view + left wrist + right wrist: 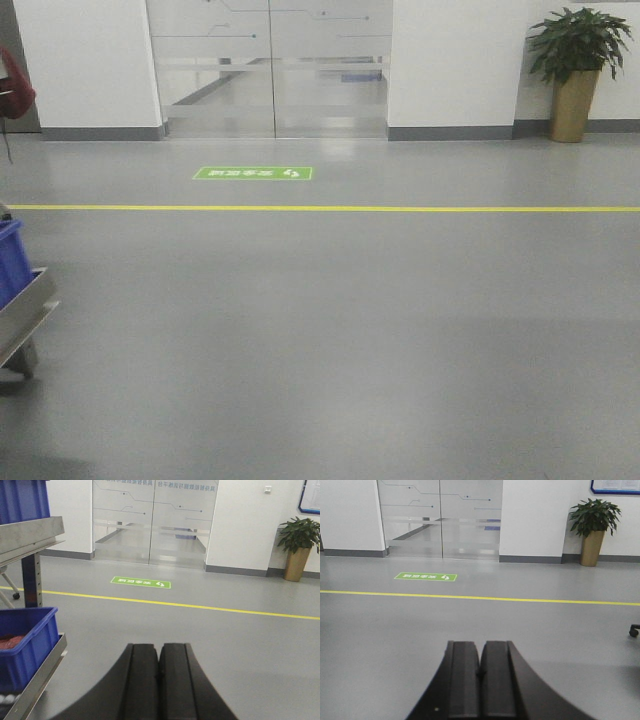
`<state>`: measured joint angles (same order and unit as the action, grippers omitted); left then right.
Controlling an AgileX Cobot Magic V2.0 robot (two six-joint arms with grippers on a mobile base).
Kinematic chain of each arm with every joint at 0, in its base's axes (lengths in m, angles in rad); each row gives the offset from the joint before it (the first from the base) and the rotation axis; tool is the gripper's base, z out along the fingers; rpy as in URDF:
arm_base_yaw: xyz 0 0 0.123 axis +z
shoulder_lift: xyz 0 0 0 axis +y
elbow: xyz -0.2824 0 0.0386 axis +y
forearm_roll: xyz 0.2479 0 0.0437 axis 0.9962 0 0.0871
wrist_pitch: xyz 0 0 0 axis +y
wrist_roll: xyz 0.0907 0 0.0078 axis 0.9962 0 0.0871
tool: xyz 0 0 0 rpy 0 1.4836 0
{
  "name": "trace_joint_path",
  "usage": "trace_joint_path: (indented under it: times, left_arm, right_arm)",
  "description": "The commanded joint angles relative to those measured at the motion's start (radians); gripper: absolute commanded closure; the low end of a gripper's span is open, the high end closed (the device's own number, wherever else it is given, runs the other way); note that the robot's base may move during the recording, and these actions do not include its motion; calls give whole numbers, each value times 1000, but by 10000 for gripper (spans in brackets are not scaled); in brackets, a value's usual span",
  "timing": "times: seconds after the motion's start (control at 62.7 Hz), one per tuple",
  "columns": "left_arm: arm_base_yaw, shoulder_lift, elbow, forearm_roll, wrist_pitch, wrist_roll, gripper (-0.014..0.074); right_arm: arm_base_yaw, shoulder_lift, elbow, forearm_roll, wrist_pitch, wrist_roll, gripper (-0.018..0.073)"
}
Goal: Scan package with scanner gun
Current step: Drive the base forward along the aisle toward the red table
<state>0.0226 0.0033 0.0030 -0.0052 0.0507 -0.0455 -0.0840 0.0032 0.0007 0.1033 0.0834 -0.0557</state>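
Note:
The package and the scanner gun are out of view in all three views. My left gripper is shut and empty, its two black fingers pressed together and pointing out over the grey floor. My right gripper is also shut and empty, pointing the same way over the floor. Neither gripper shows in the front view.
A metal rack with a blue bin stands at the left, also in the front view. A yellow floor line, a green floor sign, glass doors and a potted plant lie ahead. A chair caster is at right.

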Motion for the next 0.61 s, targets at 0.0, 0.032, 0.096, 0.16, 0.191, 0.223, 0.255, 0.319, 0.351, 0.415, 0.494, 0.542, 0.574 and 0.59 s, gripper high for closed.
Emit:
trace_joint_path:
  times: [0.0,0.032,0.096,0.16,0.191,0.223,0.255,0.319,0.351,0.415,0.494,0.542,0.574,0.59]
  left_arm:
    - [-5,-3,-3,-2,-15,5,707]
    - [-5,-3,-3,-2,-15,5,707]
    - [-5,-3,-3,-2,-15,5,707]
    - [-5,-3,-3,-2,-15,5,707]
    - [-5,-3,-3,-2,-15,5,707]
    - [-5,-3,-3,-2,-15,5,707]
    - [-5,-3,-3,-2,-15,5,707]
    - [-5,-3,-3,-2,-15,5,707]
    - [-5,-3,-3,-2,-15,5,707]
    - [-5,-3,-3,-2,-15,5,707]
    - [-5,-3,-3,-2,-15,5,707]
    - [-5,-3,-3,-2,-15,5,707]
    - [-5,-3,-3,-2,-15,5,707]
    - [-5,-3,-3,-2,-15,5,707]
  right_arm:
    - [-2,-3,-1,-1,-16,-4,727]
    - [-2,-3,-1,-1,-16,-4,727]
    - [-2,-3,-1,-1,-16,-4,727]
    - [-2,-3,-1,-1,-16,-4,727]
    - [-2,-3,-1,-1,-16,-4,727]
    - [-2,-3,-1,-1,-16,-4,727]
    - [-2,-3,-1,-1,-16,-4,727]
    - [-2,-3,-1,-1,-16,-4,727]
    - [-2,-3,-1,-1,-16,-4,727]
    - [-2,-3,-1,-1,-16,-4,727]
    - [-2,-3,-1,-1,-16,-4,727]
    - [-2,-3,-1,-1,-16,-4,727]
    - [-2,-3,-1,-1,-16,-4,727]
    - [-2,-3,-1,-1,-16,-4,727]
